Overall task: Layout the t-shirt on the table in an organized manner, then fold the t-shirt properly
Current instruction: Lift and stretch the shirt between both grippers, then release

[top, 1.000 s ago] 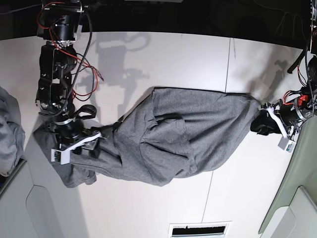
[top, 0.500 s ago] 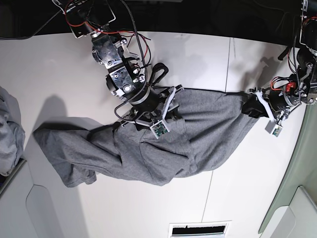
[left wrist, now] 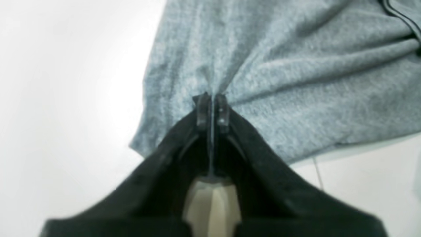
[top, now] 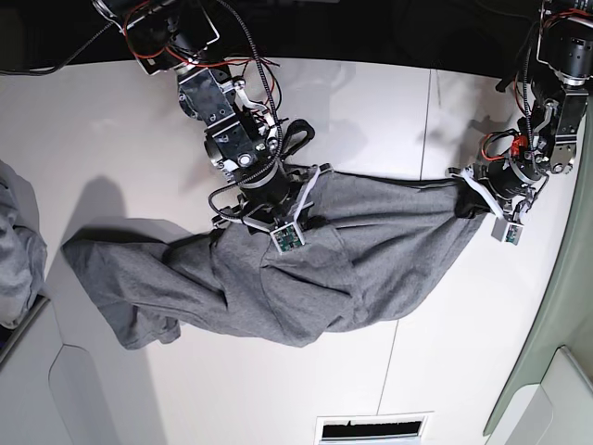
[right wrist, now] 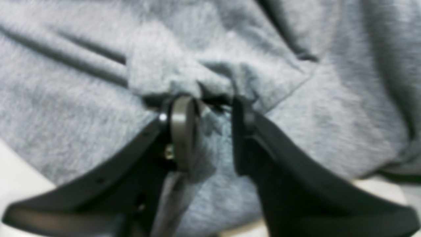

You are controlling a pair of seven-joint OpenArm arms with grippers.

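Note:
The heather-grey t-shirt (top: 371, 250) lies rumpled and stretched across the white table (top: 371, 111). My left gripper (top: 473, 198) holds the shirt's right end in the base view. In the left wrist view that gripper (left wrist: 212, 107) is shut, with a pinch of the t-shirt (left wrist: 296, 82) between its tips, over the table (left wrist: 65, 98). My right gripper (top: 269, 211) presses down on the shirt's far edge near the middle. In the right wrist view its jaws (right wrist: 210, 112) stand partway closed on a raised fold of the t-shirt (right wrist: 82, 115).
A lighter bluish-grey cloth pile (top: 17, 250) sits at the table's left edge. A thin dark seam (top: 428, 120) crosses the tabletop. A slotted white vent (top: 371, 428) is at the near edge. A pale green surface (top: 556, 324) borders the right side.
The right arm left the shirt's left end, went to its far middle edge, and its jaws are closing on a fold. The left gripper has shut on the right end and shifted farther back.

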